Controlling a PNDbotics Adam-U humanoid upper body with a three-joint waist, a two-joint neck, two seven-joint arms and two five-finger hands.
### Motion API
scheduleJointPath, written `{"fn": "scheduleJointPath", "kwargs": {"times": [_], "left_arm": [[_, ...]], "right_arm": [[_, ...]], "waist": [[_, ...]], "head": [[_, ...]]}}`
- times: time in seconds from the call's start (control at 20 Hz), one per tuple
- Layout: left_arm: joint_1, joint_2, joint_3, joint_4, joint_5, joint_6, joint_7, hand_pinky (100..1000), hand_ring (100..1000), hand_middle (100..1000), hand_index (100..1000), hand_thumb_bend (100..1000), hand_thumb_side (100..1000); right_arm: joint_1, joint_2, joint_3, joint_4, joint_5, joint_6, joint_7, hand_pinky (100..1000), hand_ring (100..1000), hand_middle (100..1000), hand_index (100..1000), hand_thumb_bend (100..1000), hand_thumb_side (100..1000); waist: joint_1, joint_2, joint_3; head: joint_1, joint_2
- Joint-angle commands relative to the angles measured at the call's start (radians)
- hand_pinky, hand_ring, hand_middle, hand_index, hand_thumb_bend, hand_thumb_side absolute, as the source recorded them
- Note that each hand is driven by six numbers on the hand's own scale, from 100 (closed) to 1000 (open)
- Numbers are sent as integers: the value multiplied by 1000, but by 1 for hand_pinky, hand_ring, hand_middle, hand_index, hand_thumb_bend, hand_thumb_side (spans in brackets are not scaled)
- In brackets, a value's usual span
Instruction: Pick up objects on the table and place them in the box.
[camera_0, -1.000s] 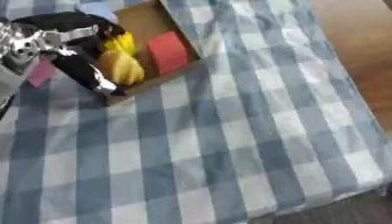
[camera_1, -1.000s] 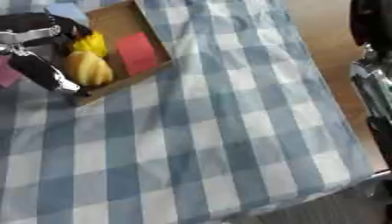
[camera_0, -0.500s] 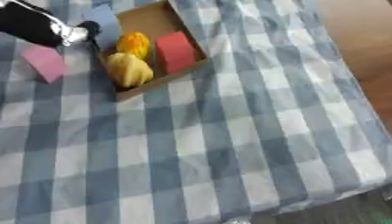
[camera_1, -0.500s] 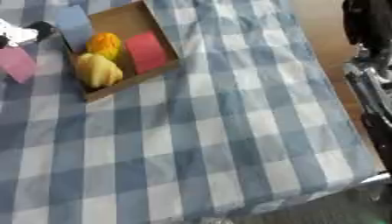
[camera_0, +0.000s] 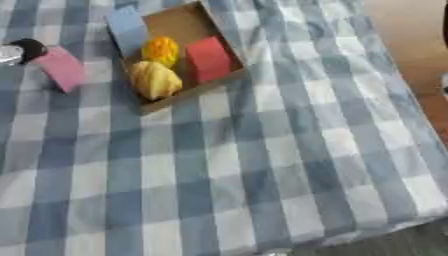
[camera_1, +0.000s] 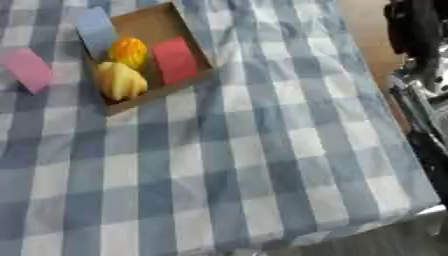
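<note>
Box (camera_0: 187, 19) w/ 1 yellow-orange fruit, 1 croissant, 1 red block (camera_0: 208, 59), 1 blue block; 1 pink block (camera_0: 61, 68) outside; left hand (camera_0: 19, 50) grip unclear.

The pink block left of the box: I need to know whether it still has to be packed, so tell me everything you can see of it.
The pink block is a thick, plain rectangular piece, matte and uniformly pink, its material unclear. It lies tilted on the blue-and-white checked tablecloth, outside the cardboard box, apart from the box's left wall. At the left eye view's left edge a black and silver part of the robot's left hand shows right beside the block's upper corner, but the hand is well above the block and not touching it. So it is not yet packed.
</note>
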Motion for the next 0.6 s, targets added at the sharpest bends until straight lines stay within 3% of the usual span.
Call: {"fn": "scheduleJointPath", "kwargs": {"times": [0.05, 0.3, 0.6], "left_arm": [[-22, 18, -15, 82, -28, -6, -25, 915, 852, 818, 911, 787, 424], [-72, -36, -38, 246, -48, -13, -40, 915, 845, 787, 891, 1000, 447], [-129, -88, -57, 365, -103, 2, -28, 928, 858, 783, 875, 1000, 446]], "right_arm": [[-10, -21, -9, -14, 6, 1, 0, 734, 719, 691, 751, 100, 528], [-8, -14, -8, -14, 9, 5, 1, 734, 718, 690, 748, 100, 528], [-8, -5, 0, -14, 8, 15, 9, 733, 715, 687, 747, 100, 530]], "waist": [[-4, -16, -6], [-7, -9, -12], [-2, -4, -13]], "head": [[11, -13], [24, -22], [33, -23]]}}
